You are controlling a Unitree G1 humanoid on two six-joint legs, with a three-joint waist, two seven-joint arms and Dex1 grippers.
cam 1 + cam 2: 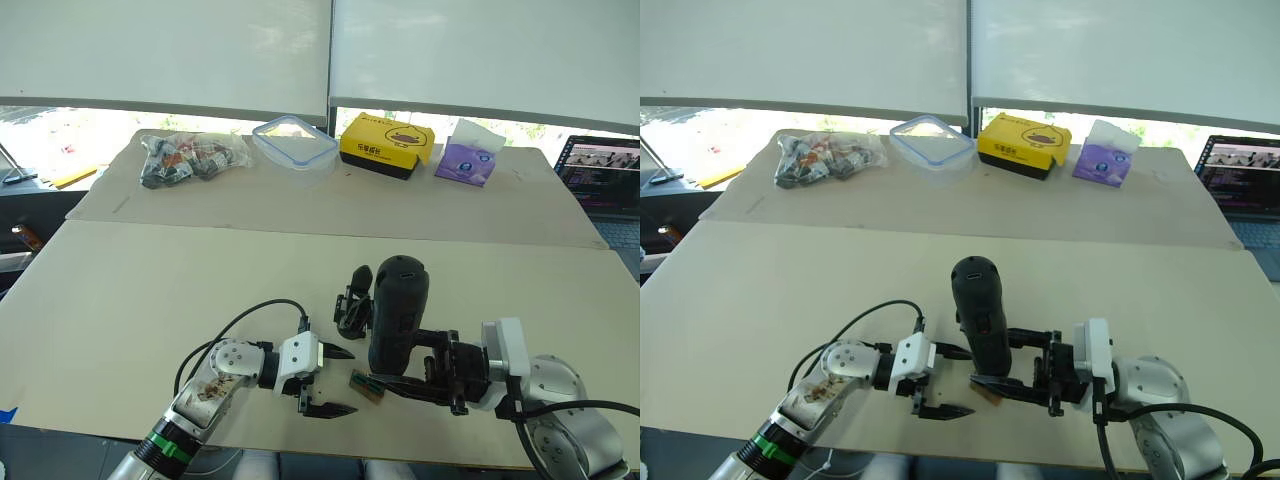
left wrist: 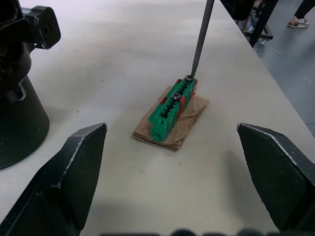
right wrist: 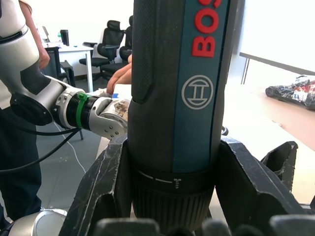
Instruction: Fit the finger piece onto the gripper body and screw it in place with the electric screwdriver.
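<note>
My right gripper [image 1: 402, 366] is shut on the electric screwdriver [image 1: 397, 312], a thick black tool held upright near the table's front edge. In the right wrist view its fingers [image 3: 106, 182] clamp the screwdriver [image 3: 182, 98] on both sides. The thin metal bit [image 2: 201, 39] comes down onto a screw of a small green-and-tan block [image 2: 171, 110] lying flat on the table. My left gripper [image 1: 330, 381] stands open just left of that block, nothing between its fingers [image 2: 66, 182]. The gripper body [image 1: 352, 300] sits right behind the block, clear of the screwdriver. I cannot pick out the finger piece.
Along the back of the table lie a clear bag of parts [image 1: 190, 156], a clear plastic container [image 1: 295, 141], a yellow box [image 1: 387, 144] and a purple tissue pack [image 1: 466, 156]. A laptop [image 1: 604, 176] is at the far right. A person's hand [image 3: 118, 78] shows beyond my left arm.
</note>
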